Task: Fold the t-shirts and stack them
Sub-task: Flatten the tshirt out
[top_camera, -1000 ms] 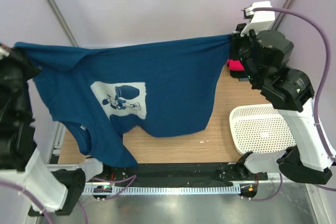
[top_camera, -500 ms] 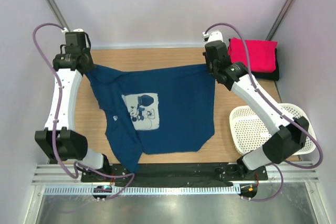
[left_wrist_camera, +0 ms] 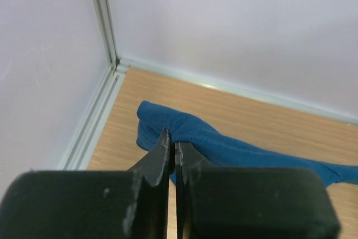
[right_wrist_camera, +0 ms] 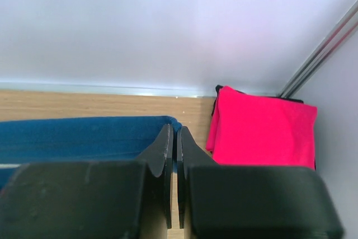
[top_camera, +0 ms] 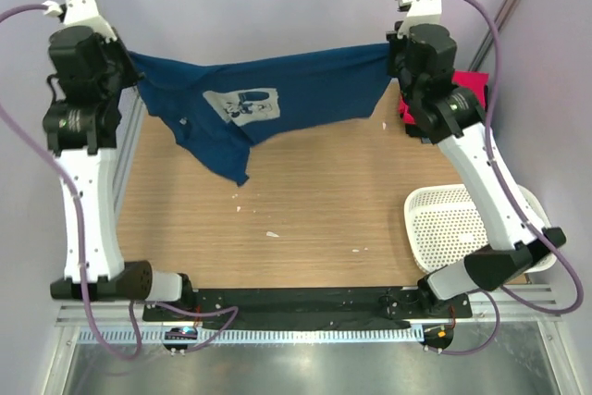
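- Both arms raised since half a second ago — navy t-shirt (top_camera: 277, 99) now off the worktop (top_camera: 305, 210), hanging stretched across the back.
- Left claw (left_wrist_camera: 171, 138) pinched shut on one end of the cloth's upper edge, right claw (right_wrist_camera: 173, 134) clamped on the other; wrists high, well apart.
- Step, as I judge it: spreading before the fold — next move needs both arms lowering together, cloth taut, laid flat.
- Pink-red t-shirt (right_wrist_camera: 260, 127) sits folded, far right corner.
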